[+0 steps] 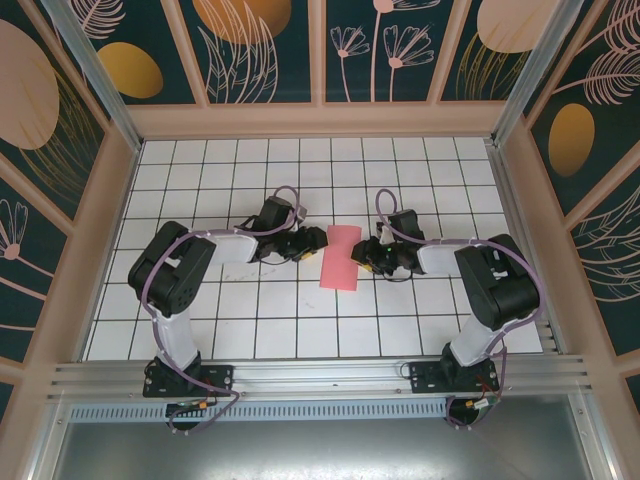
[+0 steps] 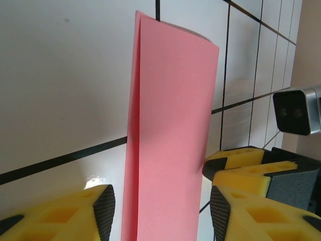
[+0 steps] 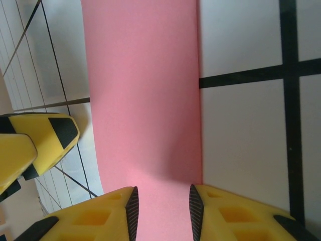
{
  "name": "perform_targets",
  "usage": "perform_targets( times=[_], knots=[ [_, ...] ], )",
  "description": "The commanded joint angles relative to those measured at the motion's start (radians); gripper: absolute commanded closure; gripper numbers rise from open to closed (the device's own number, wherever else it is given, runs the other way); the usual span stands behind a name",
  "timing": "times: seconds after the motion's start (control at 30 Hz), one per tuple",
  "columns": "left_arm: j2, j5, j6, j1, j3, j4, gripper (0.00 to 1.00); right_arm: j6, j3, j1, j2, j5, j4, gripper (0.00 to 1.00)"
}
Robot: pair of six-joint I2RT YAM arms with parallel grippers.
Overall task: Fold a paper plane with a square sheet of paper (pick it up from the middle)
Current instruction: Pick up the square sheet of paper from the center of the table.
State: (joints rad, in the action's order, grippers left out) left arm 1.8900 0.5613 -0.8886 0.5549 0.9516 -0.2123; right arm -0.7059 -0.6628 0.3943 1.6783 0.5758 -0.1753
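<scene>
The square sheet of paper [image 1: 340,258] lies folded in half on the white grid table, a long salmon-pink rectangle [image 2: 170,125] whose two layers are slightly offset along one long edge. My left gripper [image 1: 308,250] sits at its left side, open, with the yellow fingers [image 2: 103,213] straddling the strip's width [image 2: 163,216]. From the right, my right gripper [image 1: 362,255] reaches over the paper [image 3: 145,90]. Its jaws stand a narrow gap apart [image 3: 163,213], above the pink surface near one long edge. Neither gripper pinches the sheet.
The other arm's yellow fingers show in each wrist view [image 2: 246,160] [image 3: 47,140], close beside the paper. Wooden walls [image 1: 320,118] with dark floral panels enclose the table. An aluminium rail [image 1: 320,375] runs along the near edge by the arm bases.
</scene>
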Motion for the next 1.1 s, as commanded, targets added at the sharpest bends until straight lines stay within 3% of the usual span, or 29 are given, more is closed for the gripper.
perform_targets(
  times=[0.0,0.83,1.07],
  knots=[
    [0.029,0.015,0.001,0.016,0.046,0.008,0.45,0.024,0.044,0.011,0.045,-0.032,0.016,0.65],
    [0.101,-0.031,0.047,0.056,0.151,0.164,0.47,0.026,0.058,0.011,0.049,-0.042,0.017,0.66],
    [0.080,-0.009,0.039,0.059,0.146,0.135,0.51,0.022,0.062,0.012,0.051,-0.039,0.008,0.66]
  ],
)
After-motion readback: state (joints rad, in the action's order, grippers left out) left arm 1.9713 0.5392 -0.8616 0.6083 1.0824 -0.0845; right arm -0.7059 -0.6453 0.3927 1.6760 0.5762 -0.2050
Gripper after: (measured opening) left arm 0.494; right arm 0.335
